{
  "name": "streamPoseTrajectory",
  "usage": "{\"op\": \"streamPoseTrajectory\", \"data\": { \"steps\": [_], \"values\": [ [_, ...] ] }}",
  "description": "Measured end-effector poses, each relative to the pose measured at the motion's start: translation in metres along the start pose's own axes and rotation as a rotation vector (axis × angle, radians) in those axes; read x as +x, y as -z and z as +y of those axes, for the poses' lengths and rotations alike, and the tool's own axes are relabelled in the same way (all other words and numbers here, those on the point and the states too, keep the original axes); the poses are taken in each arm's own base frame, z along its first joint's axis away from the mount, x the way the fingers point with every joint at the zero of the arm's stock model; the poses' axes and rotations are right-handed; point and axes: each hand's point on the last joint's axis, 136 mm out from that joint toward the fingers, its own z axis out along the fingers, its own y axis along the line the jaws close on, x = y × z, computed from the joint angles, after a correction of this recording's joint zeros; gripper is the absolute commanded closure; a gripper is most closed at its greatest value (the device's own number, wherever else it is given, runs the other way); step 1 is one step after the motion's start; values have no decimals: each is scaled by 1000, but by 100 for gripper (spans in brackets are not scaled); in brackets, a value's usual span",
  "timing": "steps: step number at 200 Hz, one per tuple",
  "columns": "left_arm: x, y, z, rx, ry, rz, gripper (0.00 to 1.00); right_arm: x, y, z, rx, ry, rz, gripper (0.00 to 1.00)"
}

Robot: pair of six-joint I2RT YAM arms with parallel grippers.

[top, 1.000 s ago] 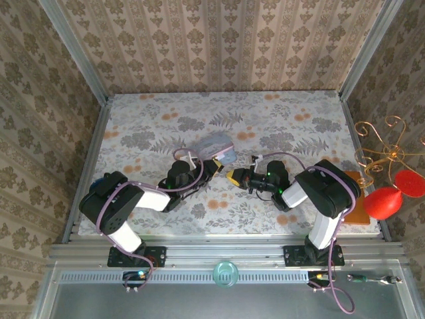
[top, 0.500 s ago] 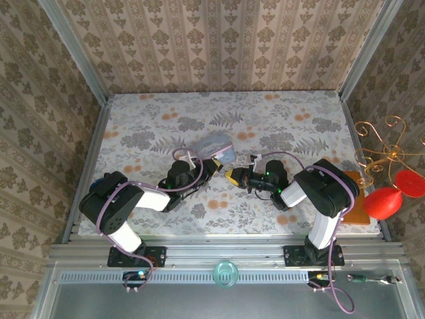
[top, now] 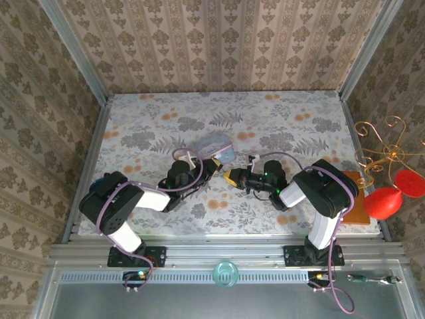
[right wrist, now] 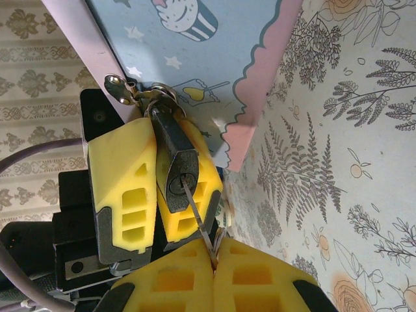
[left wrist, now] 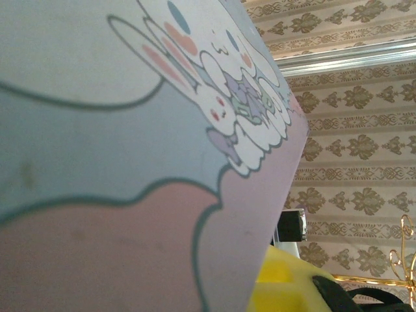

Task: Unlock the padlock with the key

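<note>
key (right wrist: pixel 197 214): only the thin blade shows; its head is buried between the clamped pads of the right gripper (right wrist: pixel 213 257), which the bottom edge cuts off.
padlock (right wrist: pixel 174 162): flanks covered by the left gripper (right wrist: pixel 159 201) fingers; too small to tell from overhead.
pouch (left wrist: pixel 130 162): blurred, cropped at left, top and bottom.

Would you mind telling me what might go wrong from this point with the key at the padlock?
1. The key is thin and pinched at the very tips of the right gripper. It meets the keyhole of the padlock at a slant, so pushing may bend it or make it slip.
2. The left gripper clamps the padlock, which seems hooked to the pouch; turning could twist it loose.
</note>
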Motion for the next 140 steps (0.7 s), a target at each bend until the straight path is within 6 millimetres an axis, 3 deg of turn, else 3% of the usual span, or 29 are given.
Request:
{"op": "streamPoseTrajectory", "data": {
  "steps": [140],
  "values": [
    [-1, -2, 6, -40, -15, -15, 100, -10, -1, -7, 4, -24, 38, 100]
  ]
}}
